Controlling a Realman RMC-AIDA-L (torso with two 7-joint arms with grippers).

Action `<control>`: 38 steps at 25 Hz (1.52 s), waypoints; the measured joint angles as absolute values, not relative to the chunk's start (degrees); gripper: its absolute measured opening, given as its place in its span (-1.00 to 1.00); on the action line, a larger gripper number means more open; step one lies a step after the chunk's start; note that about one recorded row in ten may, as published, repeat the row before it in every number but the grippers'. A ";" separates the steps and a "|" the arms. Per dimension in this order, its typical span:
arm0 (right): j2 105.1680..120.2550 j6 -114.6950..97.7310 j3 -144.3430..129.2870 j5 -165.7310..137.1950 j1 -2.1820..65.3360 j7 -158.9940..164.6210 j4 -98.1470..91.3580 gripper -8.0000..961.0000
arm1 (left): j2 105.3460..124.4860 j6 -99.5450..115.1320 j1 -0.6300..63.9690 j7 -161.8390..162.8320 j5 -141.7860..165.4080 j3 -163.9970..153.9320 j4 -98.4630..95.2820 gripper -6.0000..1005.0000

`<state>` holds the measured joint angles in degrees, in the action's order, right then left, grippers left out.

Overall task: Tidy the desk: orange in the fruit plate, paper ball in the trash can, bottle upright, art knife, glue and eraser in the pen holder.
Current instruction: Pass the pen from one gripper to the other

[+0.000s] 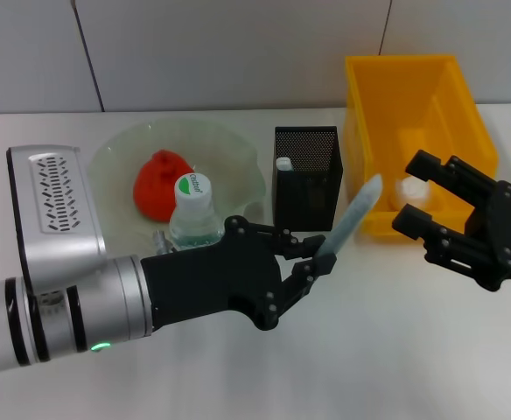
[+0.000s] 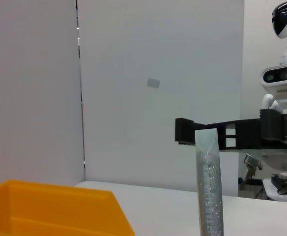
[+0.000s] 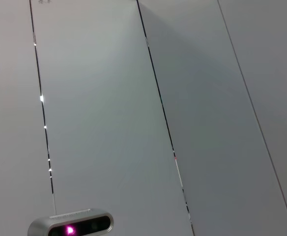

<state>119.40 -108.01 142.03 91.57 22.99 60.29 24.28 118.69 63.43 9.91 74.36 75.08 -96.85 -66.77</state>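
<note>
My left gripper (image 1: 321,254) is shut on the art knife (image 1: 352,217), a pale grey-blue bar that slants up just right of the black mesh pen holder (image 1: 306,179). The left wrist view shows the art knife (image 2: 210,182) upright. A white top (image 1: 283,164) pokes out of the holder; glue or eraser, I cannot tell. The orange (image 1: 161,184) lies in the glass fruit plate (image 1: 238,149). The bottle (image 1: 192,210) stands upright at the plate's front. A paper ball (image 1: 410,189) rests in the yellow trash can (image 1: 430,96). My right gripper (image 1: 416,192) hangs open before the can.
The trash can's rim (image 2: 55,209) also fills the lower corner of the left wrist view, with my right gripper (image 2: 217,135) beyond the knife. Another robot (image 2: 283,73) stands off the table. The right wrist view shows only wall panels and a small camera unit (image 3: 71,226).
</note>
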 joint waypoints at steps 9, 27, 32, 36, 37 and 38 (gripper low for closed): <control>119.41 -107.08 142.03 91.50 24.36 60.10 22.55 0.68 | 118.65 64.63 10.04 74.30 74.38 -96.85 -67.23 -0.71; 119.52 -107.04 140.40 91.52 25.30 59.88 21.00 0.67 | 118.65 64.70 11.11 74.26 73.73 -96.85 -66.90 -0.71; 119.53 -107.05 140.37 91.62 25.33 59.85 21.00 0.34 | 118.65 64.70 11.39 74.26 73.74 -96.85 -66.71 -0.71; 119.53 -107.01 140.64 91.66 25.64 59.85 20.36 0.28 | 118.65 64.69 11.44 74.26 73.73 -96.89 -66.73 -0.71; 119.53 -107.01 140.64 91.66 25.64 59.85 20.36 0.26 | 118.65 64.69 11.44 74.26 73.73 -96.92 -66.74 -0.71; 119.53 -106.89 140.62 91.67 25.71 59.85 20.26 0.24 | 118.65 64.69 11.44 74.26 73.74 -96.93 -66.74 -0.71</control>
<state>119.53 -106.89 140.62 91.67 25.71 59.85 20.26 118.65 64.69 11.44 74.26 73.74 -96.93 -66.74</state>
